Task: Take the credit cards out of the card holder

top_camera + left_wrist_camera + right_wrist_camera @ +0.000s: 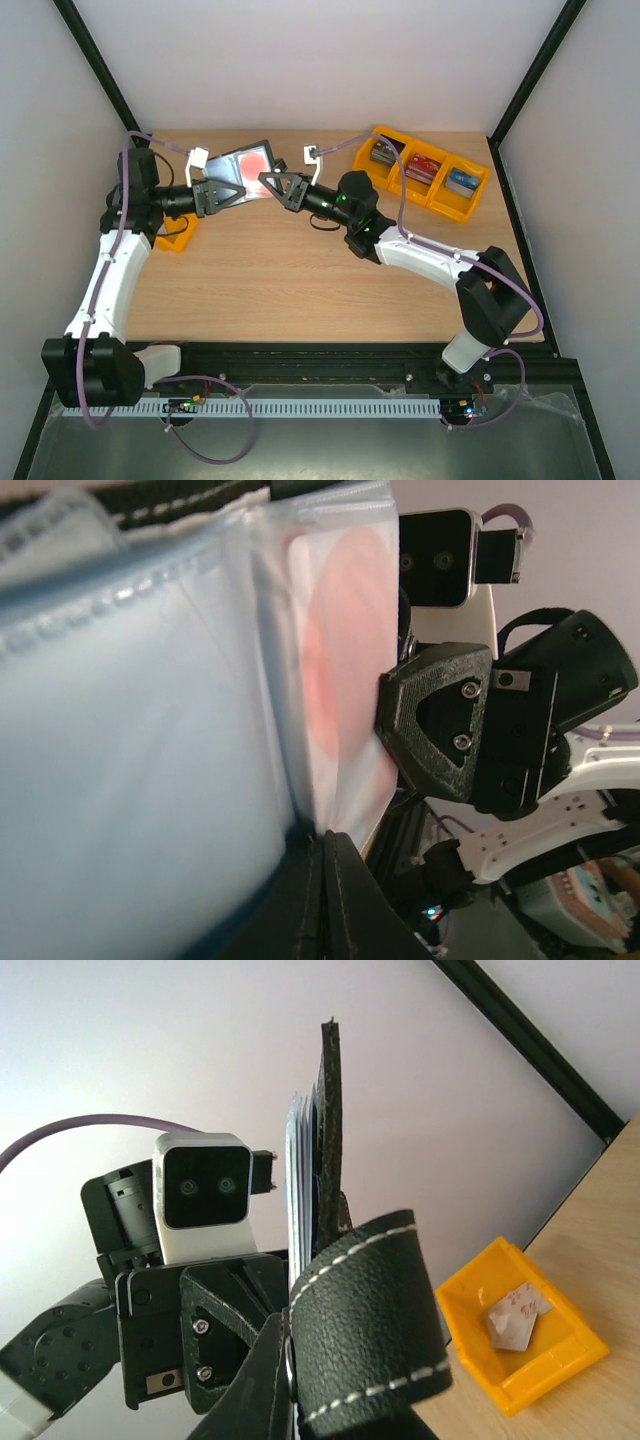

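Bright, diffuse light; only faint shadows on the table [300, 270] near the card holder [248, 162]. In the left wrist view the card holder itself is blurred.

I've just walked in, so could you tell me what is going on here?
The right arm holds the open black folding card holder in the air between the two arms, the left gripper with jaws shut at a card's edge and the right gripper with jaws shut on the holder. A pale card with a red blotch sits in its clear pocket; a second pale card lies in the small yellow plastic tray.
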Controlling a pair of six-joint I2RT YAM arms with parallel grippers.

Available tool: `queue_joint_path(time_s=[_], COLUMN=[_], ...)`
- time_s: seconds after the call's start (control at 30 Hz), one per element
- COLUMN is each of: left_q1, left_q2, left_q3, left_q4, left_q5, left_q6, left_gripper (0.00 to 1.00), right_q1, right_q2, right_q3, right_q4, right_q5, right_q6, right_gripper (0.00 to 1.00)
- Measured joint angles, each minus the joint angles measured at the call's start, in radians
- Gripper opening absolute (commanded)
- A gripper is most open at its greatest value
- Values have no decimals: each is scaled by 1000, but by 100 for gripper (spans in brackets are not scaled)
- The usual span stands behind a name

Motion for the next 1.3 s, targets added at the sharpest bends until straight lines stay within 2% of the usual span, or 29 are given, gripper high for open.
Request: queue_joint_path(time_s=[0.33,0.37,0.43,0.5,0.53,0.63,0.87,0.93,0.97,1.0,1.03,1.1,1.13,1.17,1.3], left_q1=[1,1,6,24,37,71,69,48,41,24,14,5,5,5,4], left_q2=[-24,-26,-32,-42,-45,-56,-58,-57,-56,-54,-49,-42,-39,-39,-40], left_q3=[-4,-4,-4,-5,-6,-8,-17,-17,-16,-13,-5,11,19,23,36], left_q4=[-119,-124,-131,-137,-137,-138,-118,-110,-109,-109,-110,-110,-110,-111,-129], left_q5=[-114,-116,-124,-134,-135,-140,-59,-28,-13,0,11,29,33,40,56], left_q6=[165,172,185,193,196,199,184,182,182,182,183,179,185,189,220], left_gripper=[2,8,29,60,71,98,99,99,96,84,66,22,6,3,2], right_q1=[-36,-40,-44,-47,-47,-47,-47,-45,-43,-40,-39,-35,-33,-33,-37], right_q2=[-12,-16,-24,-33,-39,-55,-79,-79,-77,-76,-75,-71,-71,-71,-70], right_q3=[-44,-47,-48,-48,-48,-48,-48,-48,-48,-48,-48,-48,-48,-49,-57], right_q4=[7,7,3,2,0,0,28,37,48,57,64,82,93,100,102], right_q5=[-25,-25,-29,-38,-47,-72,-162,-179,-190,-202,-212,-229,-237,-239,-256], right_q6=[31,31,30,27,22,2,-11,-7,-6,-3,1,4,4,4,-15], right_gripper=[2,2,2,2,2,2,2,2,2,2,2,2,3,8,30])
